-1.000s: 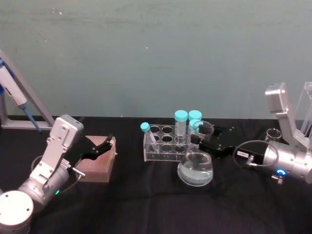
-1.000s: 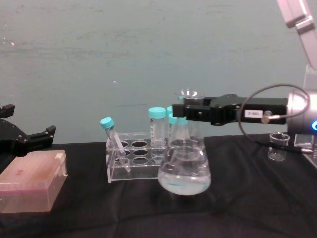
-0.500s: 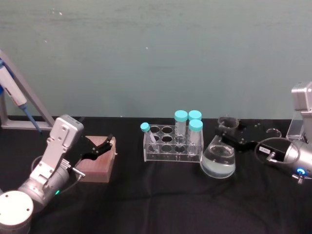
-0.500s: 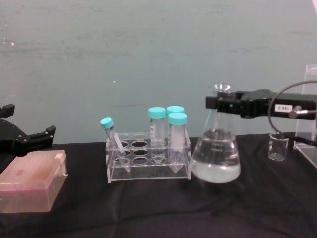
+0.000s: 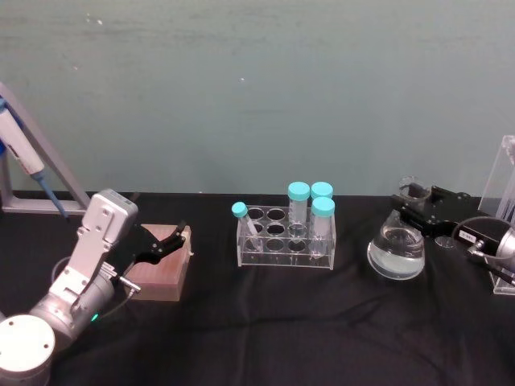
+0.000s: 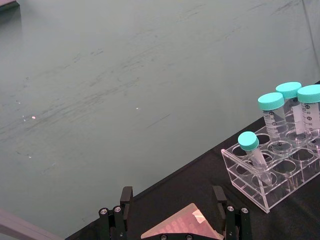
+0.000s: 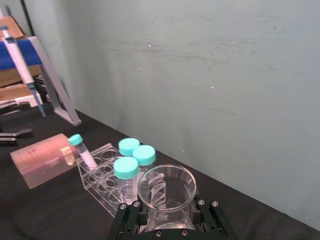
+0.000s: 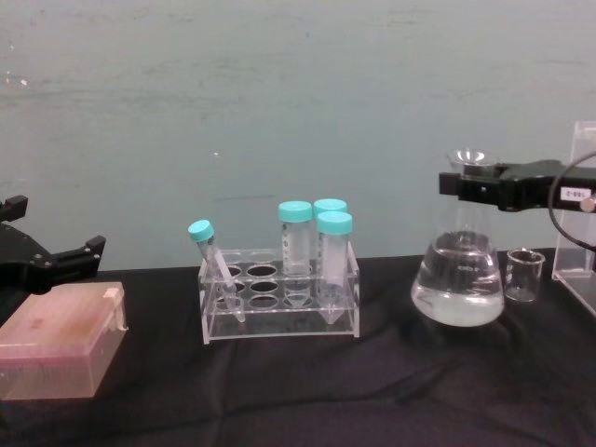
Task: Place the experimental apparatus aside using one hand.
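Black-draped table (image 5: 265, 322) before a teal wall. At nine o'clock in the head view, left gripper (image 5: 165, 241) parked, jaws spread over a pink box (image 5: 159, 272), touching nothing. Behind it at ten o'clock, pipette stand (image 5: 32, 173), cut off by the frame edge. At centre, clear tube rack (image 8: 279, 303) with four teal-capped tubes (image 8: 296, 244), one leaning, well apart from everything else. At three o'clock, conical flask (image 8: 459, 284) of clear liquid, base low over or on the cloth, contact hard to judge. Right gripper (image 8: 475, 182) pinching the flask neck, jaws closed on either side below the rim (image 7: 166, 187). Just beside the flask, toward three o'clock, small glass beaker (image 8: 524, 276), partly hidden behind the gripper from above. At the far right edge, clear acrylic stand (image 8: 577, 219), cropped, contents impossible to make out.
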